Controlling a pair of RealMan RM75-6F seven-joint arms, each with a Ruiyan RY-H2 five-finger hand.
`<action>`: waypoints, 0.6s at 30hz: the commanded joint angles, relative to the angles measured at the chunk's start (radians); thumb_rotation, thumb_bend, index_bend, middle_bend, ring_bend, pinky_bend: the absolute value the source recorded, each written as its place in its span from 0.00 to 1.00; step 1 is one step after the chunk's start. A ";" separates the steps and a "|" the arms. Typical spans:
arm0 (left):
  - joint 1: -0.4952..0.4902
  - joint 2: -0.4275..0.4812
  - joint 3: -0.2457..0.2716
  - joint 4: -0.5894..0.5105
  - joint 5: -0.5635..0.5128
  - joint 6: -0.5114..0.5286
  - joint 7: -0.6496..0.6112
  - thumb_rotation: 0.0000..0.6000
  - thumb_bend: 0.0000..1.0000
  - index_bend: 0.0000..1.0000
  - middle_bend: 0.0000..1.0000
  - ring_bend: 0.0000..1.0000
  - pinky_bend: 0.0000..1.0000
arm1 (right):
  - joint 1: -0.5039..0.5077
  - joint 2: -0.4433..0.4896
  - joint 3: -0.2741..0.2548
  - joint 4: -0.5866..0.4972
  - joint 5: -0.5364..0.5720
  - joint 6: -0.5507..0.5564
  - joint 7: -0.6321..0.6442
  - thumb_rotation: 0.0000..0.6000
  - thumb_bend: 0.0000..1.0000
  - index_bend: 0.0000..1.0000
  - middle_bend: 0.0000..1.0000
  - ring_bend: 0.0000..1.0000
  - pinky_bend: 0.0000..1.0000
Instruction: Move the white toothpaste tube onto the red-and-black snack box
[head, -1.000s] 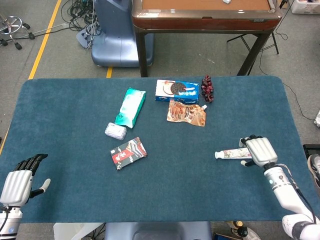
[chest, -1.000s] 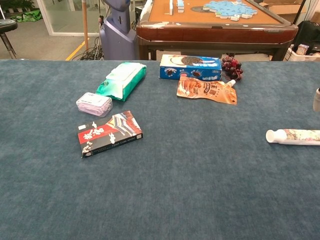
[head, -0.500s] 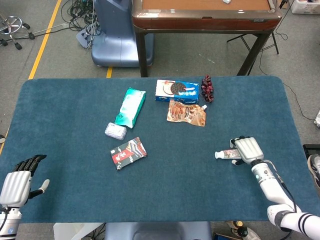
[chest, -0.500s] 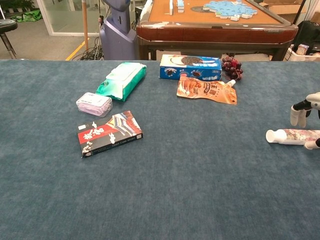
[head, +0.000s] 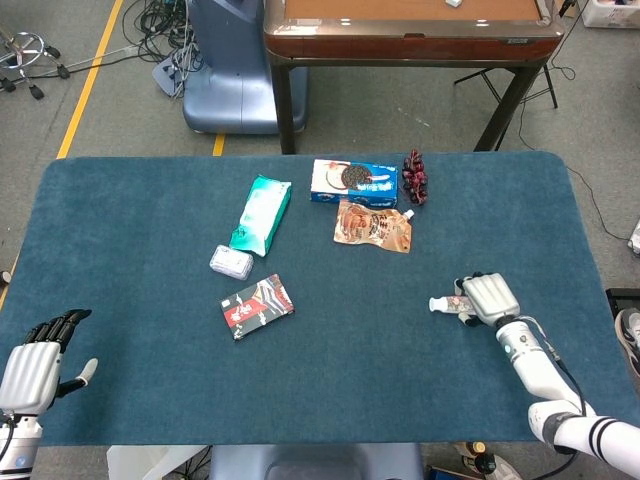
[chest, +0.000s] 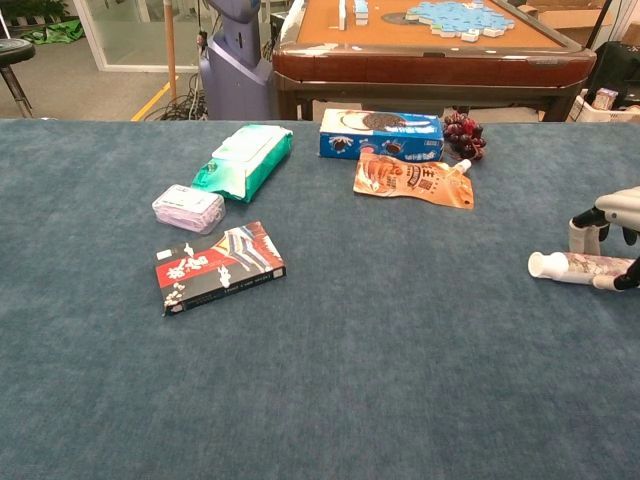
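Observation:
The white toothpaste tube (chest: 572, 268) lies on the blue table at the right, cap pointing left; in the head view only its cap end (head: 440, 303) shows. My right hand (head: 488, 297) sits over the tube, with fingers (chest: 583, 236) behind it and the thumb (chest: 617, 283) in front, gripping it where it lies. The red-and-black snack box (head: 257, 306) (chest: 220, 267) lies flat left of centre, far from the tube. My left hand (head: 33, 366) hovers at the table's near-left corner, fingers apart, holding nothing.
A green wipes pack (head: 261, 213), a small clear packet (head: 231, 262), a blue cookie box (head: 353, 181), an orange pouch (head: 372, 226) and dark grapes (head: 415, 176) lie along the far half. Bare blue cloth (head: 370, 340) stretches between tube and snack box.
My right hand slid left along the tube and closed its fingers and thumb around it; the tube shifted slightly. The left hand has barely moved.

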 joint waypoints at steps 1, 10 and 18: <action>0.001 0.000 0.000 0.000 0.000 0.000 0.000 1.00 0.25 0.18 0.19 0.21 0.18 | 0.004 0.004 -0.004 -0.011 0.010 -0.006 -0.012 1.00 0.34 0.41 0.43 0.29 0.36; 0.003 -0.003 0.000 0.006 0.004 0.002 -0.008 1.00 0.25 0.18 0.19 0.21 0.18 | 0.024 0.006 -0.011 -0.037 0.028 -0.006 -0.050 1.00 0.36 0.48 0.47 0.34 0.36; 0.007 -0.003 0.000 0.015 0.003 0.004 -0.020 1.00 0.25 0.17 0.19 0.21 0.18 | 0.042 -0.002 -0.014 -0.053 0.043 -0.003 -0.084 1.00 0.40 0.55 0.53 0.41 0.36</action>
